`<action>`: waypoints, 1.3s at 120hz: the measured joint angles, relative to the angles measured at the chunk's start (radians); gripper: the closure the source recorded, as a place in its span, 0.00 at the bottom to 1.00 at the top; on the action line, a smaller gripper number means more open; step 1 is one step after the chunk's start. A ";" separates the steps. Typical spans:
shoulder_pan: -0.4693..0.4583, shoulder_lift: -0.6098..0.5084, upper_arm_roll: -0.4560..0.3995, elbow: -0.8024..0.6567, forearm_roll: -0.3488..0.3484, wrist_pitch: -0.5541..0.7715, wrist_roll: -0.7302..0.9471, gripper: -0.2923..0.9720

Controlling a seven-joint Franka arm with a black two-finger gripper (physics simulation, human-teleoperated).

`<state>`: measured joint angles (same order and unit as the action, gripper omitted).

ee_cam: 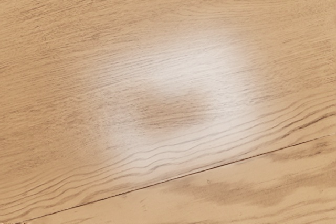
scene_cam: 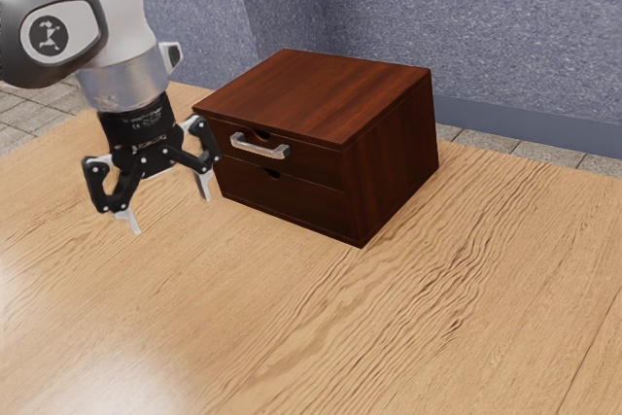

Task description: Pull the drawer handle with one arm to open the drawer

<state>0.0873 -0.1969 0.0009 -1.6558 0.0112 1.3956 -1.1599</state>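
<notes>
One tool (scene_cam: 168,203), released and empty, hangs above table (scene_cam: 389,318). Handle (scene_cam: 259,147) on upper drawer (scene_cam: 311,164) lies near, toward exterior view's right of tool, slightly higher; long axis horizontal along drawer front.

bright, soft light. a white shiny patch (ee_cam: 178,66) glows on the table (ee_cam: 47,19), with a dim shadow (ee_cam: 168,113) inside it.

No readable text, black emblem (scene_cam: 46,34) on arm's joint cap (scene_cam: 80,13)
</notes>
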 joint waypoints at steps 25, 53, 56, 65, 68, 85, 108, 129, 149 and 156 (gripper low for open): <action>0.013 0.020 0.005 -0.020 0.037 0.126 -0.146 0.23; 0.032 0.257 0.013 0.166 0.067 0.222 -0.270 0.23; 0.037 0.265 0.014 0.170 0.063 0.237 -0.280 0.23; 0.054 0.312 0.015 0.188 0.053 0.280 -0.309 0.23; 0.062 0.333 0.014 0.202 0.051 0.294 -0.316 0.23; 0.106 0.399 0.018 0.249 0.027 0.358 -0.351 0.23; 0.095 0.410 0.065 0.247 -0.031 0.415 -0.389 0.23; 0.097 0.424 0.067 0.246 -0.047 0.448 -0.400 0.26; 0.097 0.434 0.066 0.247 -0.052 0.480 -0.405 0.31; 0.097 0.444 0.065 0.247 -0.053 0.494 -0.406 0.32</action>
<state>0.1842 0.2471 0.0660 -1.4088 -0.0416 1.8894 -1.5654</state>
